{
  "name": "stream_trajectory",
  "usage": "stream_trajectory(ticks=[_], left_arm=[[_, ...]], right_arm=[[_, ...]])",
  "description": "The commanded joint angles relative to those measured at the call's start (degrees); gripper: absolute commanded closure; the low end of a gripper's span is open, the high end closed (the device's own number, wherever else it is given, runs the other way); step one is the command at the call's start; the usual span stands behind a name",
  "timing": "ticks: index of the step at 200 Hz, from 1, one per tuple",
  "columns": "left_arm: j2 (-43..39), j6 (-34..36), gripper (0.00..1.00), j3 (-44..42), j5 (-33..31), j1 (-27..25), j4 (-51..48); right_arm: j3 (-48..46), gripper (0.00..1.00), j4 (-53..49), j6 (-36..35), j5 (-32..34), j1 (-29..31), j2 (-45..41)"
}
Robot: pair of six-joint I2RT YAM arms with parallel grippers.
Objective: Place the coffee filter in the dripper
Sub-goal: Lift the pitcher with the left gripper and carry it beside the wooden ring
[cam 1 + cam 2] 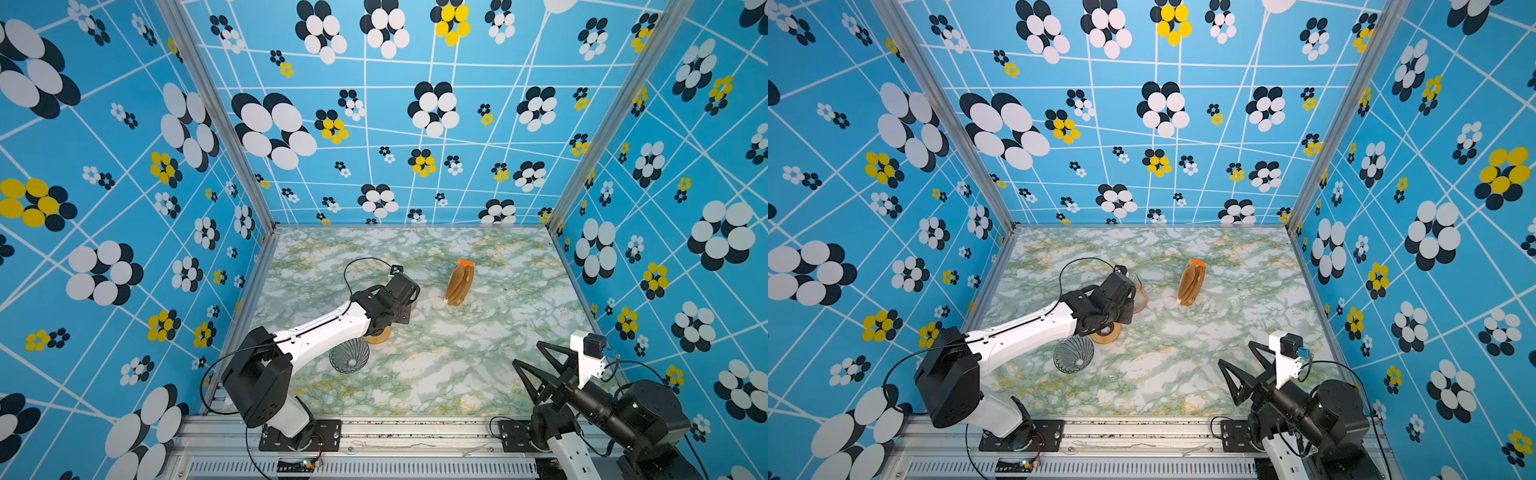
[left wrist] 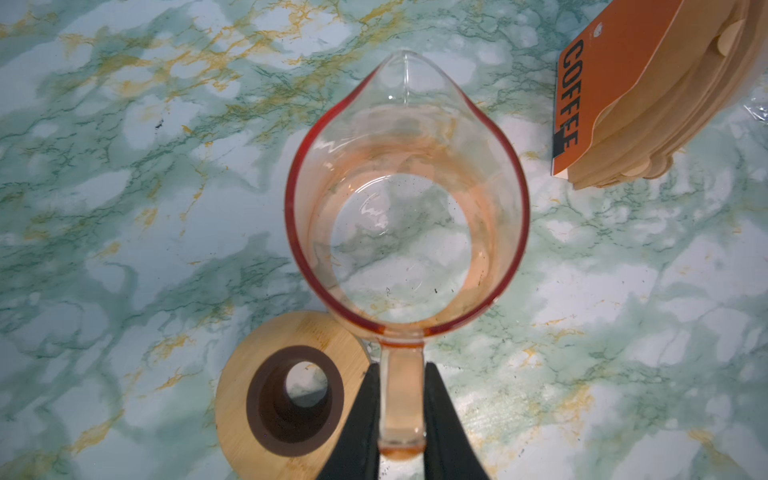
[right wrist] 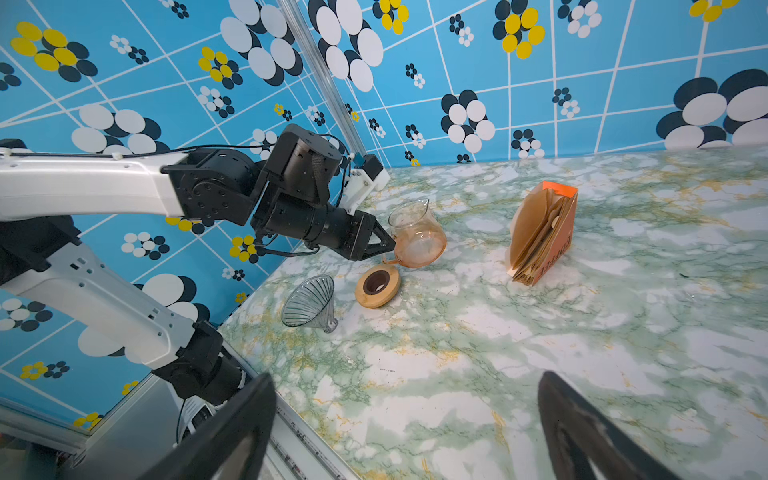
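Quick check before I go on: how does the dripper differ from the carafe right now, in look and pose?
The dripper is grey-tinted with spiral ribs; the carafe is amber and smooth-walled. The dripper stands upright; so does the carafe. Nothing grips the dripper, while the left gripper is shut on the carafe's handle. Both are clear glass and empty.
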Motion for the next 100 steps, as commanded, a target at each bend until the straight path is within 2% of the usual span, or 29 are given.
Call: stream_trajectory(ticks=[1,100], left_arm=[[-2.37,-3.39,0.88,-1.00,-3.06,-2.22,-0.26],[-2.52,-11.96,0.88,-3.72,-9.09,-12.17,-0.10]], right_arm=[[-0.53,0.01,1.38,-0.19,0.70,0.39,-0.50],[-0.57,0.01,1.30,-0.16,0.68,0.39,-0.66]])
